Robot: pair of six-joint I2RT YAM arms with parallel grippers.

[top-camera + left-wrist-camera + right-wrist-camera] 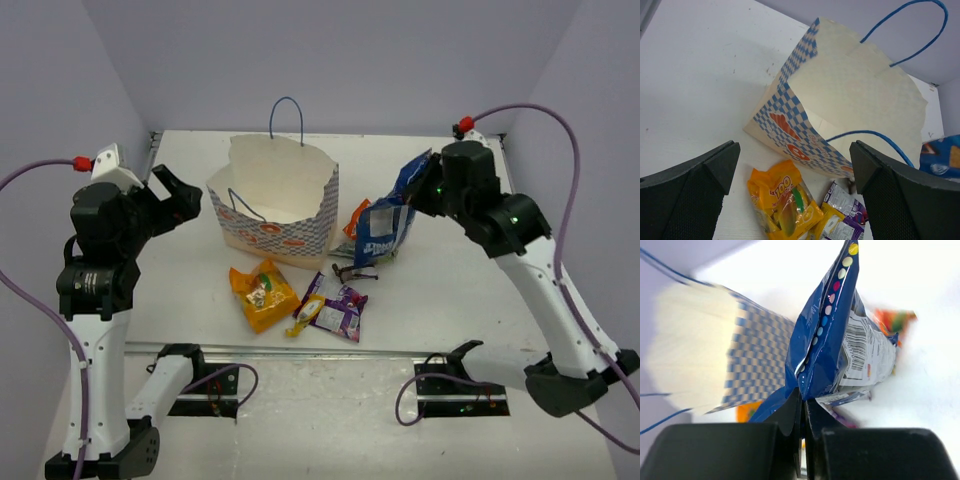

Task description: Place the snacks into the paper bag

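Observation:
The white paper bag [275,200] with checkered sides stands open at mid-table. My right gripper [425,185] is shut on the top edge of the large blue-and-white bag [385,225], which hangs just right of the paper bag; its foil seam [840,340] is pinched at the right gripper [804,405]. An orange packet with green [357,217] lies behind it. The yellow-orange bag [263,295], the purple packet [338,305] and a small dark brown bar [350,272] lie in front of the paper bag. My left gripper [180,200] is open, left of the paper bag, holding nothing.
The left wrist view looks down on the paper bag [850,100], the yellow-orange bag [785,205] and the purple packet [845,220]. The bag's blue cord handle [287,115] sticks up at the back. Purple walls enclose the table on three sides.

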